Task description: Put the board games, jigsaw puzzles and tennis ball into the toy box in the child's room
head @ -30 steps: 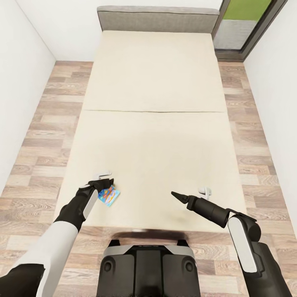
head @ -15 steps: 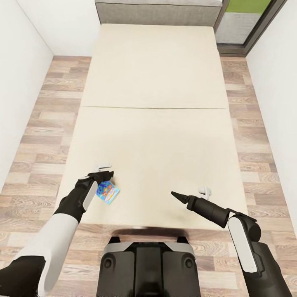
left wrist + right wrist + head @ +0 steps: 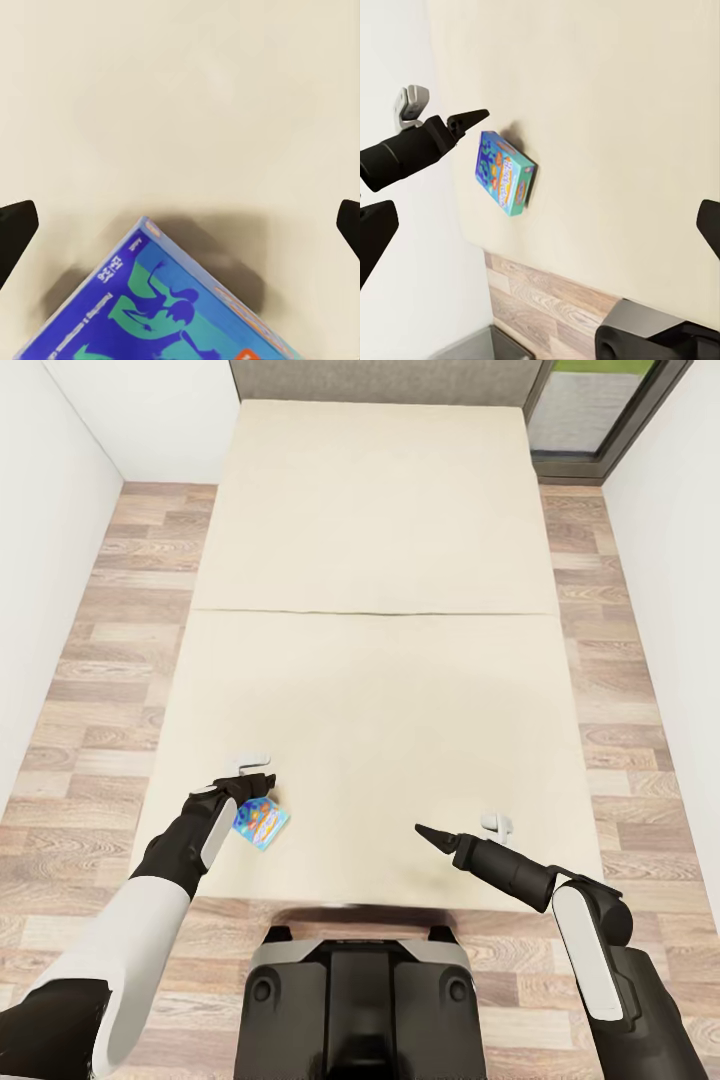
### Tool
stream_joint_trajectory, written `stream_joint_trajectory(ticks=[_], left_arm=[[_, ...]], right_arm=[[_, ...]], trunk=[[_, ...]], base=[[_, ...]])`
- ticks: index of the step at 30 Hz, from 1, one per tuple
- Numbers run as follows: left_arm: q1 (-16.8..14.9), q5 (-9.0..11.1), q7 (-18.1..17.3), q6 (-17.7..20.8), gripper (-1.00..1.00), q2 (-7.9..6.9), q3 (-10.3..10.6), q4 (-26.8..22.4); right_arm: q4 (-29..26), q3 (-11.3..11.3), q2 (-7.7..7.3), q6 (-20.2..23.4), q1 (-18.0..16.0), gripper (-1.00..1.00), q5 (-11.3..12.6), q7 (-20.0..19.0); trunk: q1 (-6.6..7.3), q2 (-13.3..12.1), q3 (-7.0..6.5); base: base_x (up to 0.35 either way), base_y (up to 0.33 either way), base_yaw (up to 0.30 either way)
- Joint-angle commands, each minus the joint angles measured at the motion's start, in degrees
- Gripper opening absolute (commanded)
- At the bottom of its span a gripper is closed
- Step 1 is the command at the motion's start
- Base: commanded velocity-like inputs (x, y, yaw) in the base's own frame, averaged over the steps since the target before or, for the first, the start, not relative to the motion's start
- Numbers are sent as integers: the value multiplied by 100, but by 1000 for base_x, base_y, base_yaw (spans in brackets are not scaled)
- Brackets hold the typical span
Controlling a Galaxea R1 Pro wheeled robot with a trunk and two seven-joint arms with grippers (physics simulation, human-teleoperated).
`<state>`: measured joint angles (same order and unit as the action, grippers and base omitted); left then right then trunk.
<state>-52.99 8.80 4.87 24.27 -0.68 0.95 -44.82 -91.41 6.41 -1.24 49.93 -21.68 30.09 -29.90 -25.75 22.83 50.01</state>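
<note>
The board game (image 3: 262,825) lies flat on the bed (image 3: 380,540), near its foot edge toward the left corner. The left hand (image 3: 258,775) hovers just above it, fingers spread wide, holding nothing. The right hand (image 3: 470,838) hangs over the foot edge farther right, also wide and empty. My worry: the box lies flat on soft bedding, so fingertips could skid over the lid or nudge it off the edge. The cover's writing is too small to read.
</note>
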Motion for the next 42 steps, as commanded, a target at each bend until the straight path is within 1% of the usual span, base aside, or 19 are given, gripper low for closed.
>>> stream_joint_trajectory(ticks=[1,36,42], left_arm=[[-1,61,40,28,100,-2,10,-9],[-1,78,5,-19,100,-11,28,-9],[-1,78,5,-19,100,-11,31,-9]], right_arm=[[-2,9,1,34,-3,100,-3,-20],[-5,1,1,34,-3,100,-3,-25],[-8,3,1,34,-3,100,-3,-31]], trunk=[[-3,9,16],[-3,9,341],[-3,9,362]], base=[[0,0,0],[0,0,0],[-40,0,0]])
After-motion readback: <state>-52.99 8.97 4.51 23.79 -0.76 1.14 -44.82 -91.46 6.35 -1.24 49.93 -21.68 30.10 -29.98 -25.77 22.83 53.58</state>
